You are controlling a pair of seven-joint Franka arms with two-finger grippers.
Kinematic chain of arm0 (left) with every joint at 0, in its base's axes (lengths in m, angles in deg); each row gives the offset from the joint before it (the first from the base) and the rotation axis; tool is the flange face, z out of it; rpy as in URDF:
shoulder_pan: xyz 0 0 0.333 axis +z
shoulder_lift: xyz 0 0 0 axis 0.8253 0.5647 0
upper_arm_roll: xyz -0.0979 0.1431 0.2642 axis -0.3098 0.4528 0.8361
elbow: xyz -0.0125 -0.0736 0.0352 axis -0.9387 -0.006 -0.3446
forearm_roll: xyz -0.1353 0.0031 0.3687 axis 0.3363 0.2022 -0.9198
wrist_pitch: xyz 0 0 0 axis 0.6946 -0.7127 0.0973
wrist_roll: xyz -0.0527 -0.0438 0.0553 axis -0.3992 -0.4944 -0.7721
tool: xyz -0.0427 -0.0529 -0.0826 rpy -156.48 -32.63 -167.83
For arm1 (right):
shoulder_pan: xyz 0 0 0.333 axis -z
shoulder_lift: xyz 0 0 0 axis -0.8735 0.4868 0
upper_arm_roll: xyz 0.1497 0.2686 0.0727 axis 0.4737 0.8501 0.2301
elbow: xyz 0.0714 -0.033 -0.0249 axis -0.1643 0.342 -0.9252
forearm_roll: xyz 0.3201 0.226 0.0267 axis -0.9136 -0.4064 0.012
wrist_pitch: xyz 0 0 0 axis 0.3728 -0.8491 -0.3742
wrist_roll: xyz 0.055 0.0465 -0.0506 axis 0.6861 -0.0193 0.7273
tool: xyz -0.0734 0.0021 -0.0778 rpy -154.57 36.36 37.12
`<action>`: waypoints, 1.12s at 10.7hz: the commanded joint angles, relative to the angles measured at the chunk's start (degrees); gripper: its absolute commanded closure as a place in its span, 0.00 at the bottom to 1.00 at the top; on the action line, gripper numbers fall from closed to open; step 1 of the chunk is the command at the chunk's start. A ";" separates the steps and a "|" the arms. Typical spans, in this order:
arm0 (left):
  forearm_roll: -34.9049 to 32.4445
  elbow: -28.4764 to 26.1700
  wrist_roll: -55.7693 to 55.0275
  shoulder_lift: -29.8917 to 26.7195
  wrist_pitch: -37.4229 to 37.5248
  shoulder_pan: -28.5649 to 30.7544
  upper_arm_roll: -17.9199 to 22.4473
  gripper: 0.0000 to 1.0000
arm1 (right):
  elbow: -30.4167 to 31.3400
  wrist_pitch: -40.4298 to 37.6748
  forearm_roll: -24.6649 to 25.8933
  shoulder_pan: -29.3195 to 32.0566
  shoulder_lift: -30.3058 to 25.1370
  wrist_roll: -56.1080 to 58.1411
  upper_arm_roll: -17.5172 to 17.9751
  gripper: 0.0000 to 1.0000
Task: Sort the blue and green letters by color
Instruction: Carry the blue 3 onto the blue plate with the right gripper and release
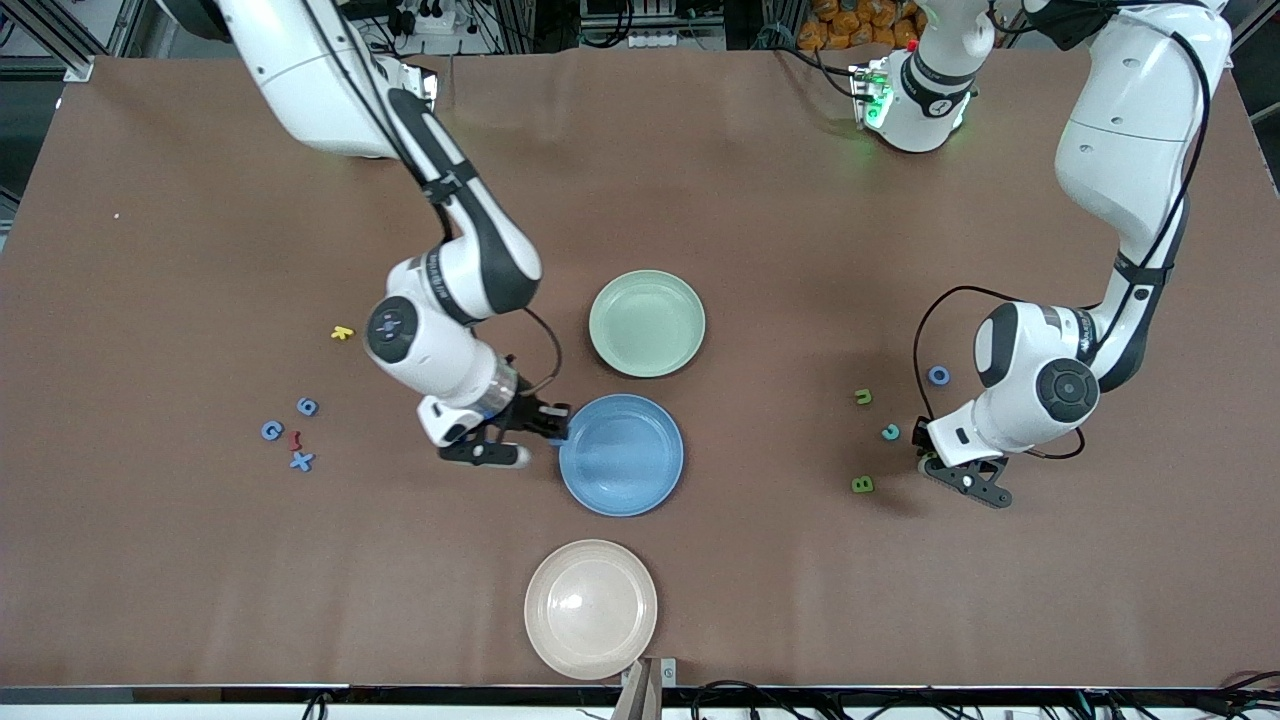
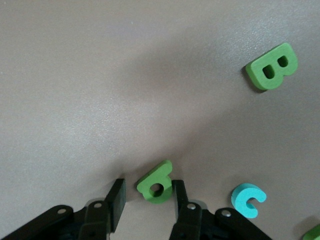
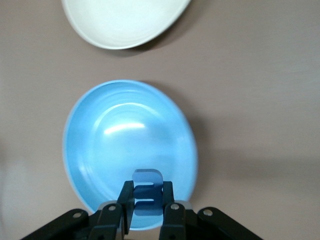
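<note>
The right gripper (image 3: 148, 204) has its fingers closed on a blue letter (image 3: 147, 192) above the rim of the blue plate (image 3: 100, 150). The left gripper (image 2: 147, 202), fingers open, has a green letter (image 2: 156, 183) between them on the table (image 2: 125, 75).

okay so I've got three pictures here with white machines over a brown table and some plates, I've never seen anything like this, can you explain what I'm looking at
Two white robot arms work at a brown table, each ending in a two-fingered claw. They are sorting small foam letters by color. The wide picture comes from a high camera facing the robots. The other two come from cameras on each arm's wrist, looking down past the fingers. The right claw is shut on a blue letter above the rim of the blue plate. The left claw is open around a green letter near the left arm's end of the table, beside a green B and a teal piece. A green plate and a cream plate are empty. More blue letters wait near the right arm's end.
</note>
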 commanded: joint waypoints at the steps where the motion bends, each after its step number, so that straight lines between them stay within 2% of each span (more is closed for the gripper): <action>1: 0.99 1.00 -0.75 0.93 -0.17 -0.36 0.09 0.55 | -4.67 3.11 -2.02 -2.58 3.54 -2.02 -0.77 0.86; 4: 0.99 1.71 -0.84 1.72 -0.17 -0.45 0.09 0.59 | -5.99 3.29 -2.54 -3.64 4.51 -2.11 -0.60 0.85; 5: 0.99 1.80 -0.84 1.72 -0.17 -0.45 0.09 0.66 | -5.91 3.29 -2.55 -3.72 4.51 -2.02 -0.60 0.80; 6: 0.99 1.88 -0.84 1.72 -0.17 -0.54 0.09 0.74 | -5.91 3.21 -2.55 -3.99 4.51 -2.02 -0.60 0.66; 7: 0.99 1.88 -0.75 1.72 -0.17 -0.45 0.09 0.82 | -5.91 3.21 -2.63 -3.99 4.51 -2.02 -0.60 0.63; 8: 0.99 1.88 -0.75 1.72 -0.17 -0.45 0.09 0.91 | -5.91 3.21 -2.55 -4.07 4.51 -1.93 -0.60 0.50; 9: 1.08 1.80 -0.75 1.63 -0.17 -0.36 0.09 0.97 | -5.91 3.21 -2.37 -4.08 4.51 -1.76 -0.60 0.49; 10: 1.08 1.80 -0.75 1.55 -0.17 -0.36 0.09 1.00 | -5.91 3.12 -2.02 -4.25 4.34 -1.67 -0.60 0.49; 12: 1.08 1.80 -1.10 0.85 -0.08 -0.19 0.01 1.00 | -4.51 2.07 -1.58 -3.29 2.32 -1.14 -0.86 0.36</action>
